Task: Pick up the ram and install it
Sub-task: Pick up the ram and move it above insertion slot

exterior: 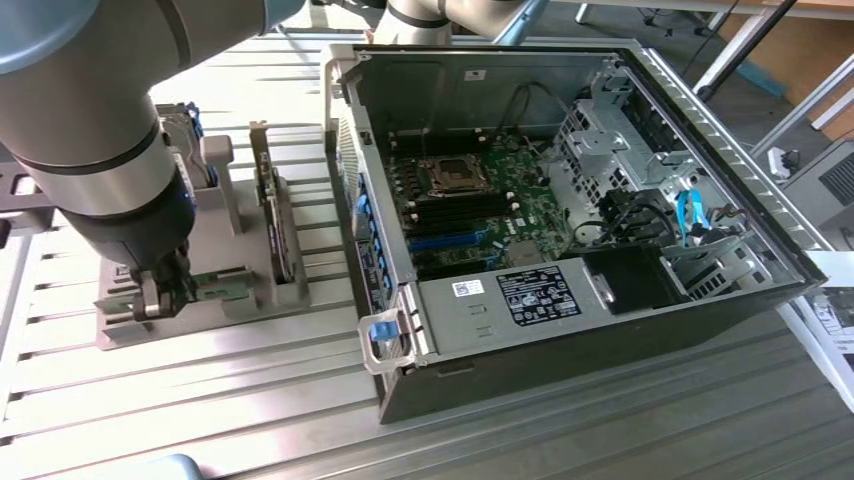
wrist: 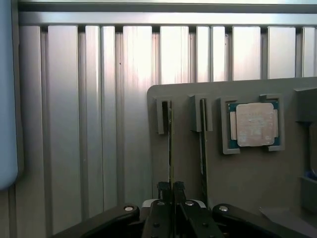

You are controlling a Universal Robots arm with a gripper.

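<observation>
**Gripper clamped on the ram just above its tray**

In the exterior view the gripper (exterior: 163, 295) is low over the grey holder tray (exterior: 260, 300), at about nine o'clock from the open computer case (exterior: 400, 300). The wrist view shows its fingers (wrist: 163, 208) closed on the ram (wrist: 171, 144), which is held on edge just above its tray slot. The stick's long axis runs straight away from the gripper (how much lies beneath the fingers is hidden). A second stick (wrist: 203, 148) lies parallel just beside it, untouched, with the processor chip (wrist: 255, 124) beyond. The motherboard (exterior: 534, 215) sits at three o'clock from the tray, and the ram is not yet in the case.
</observation>
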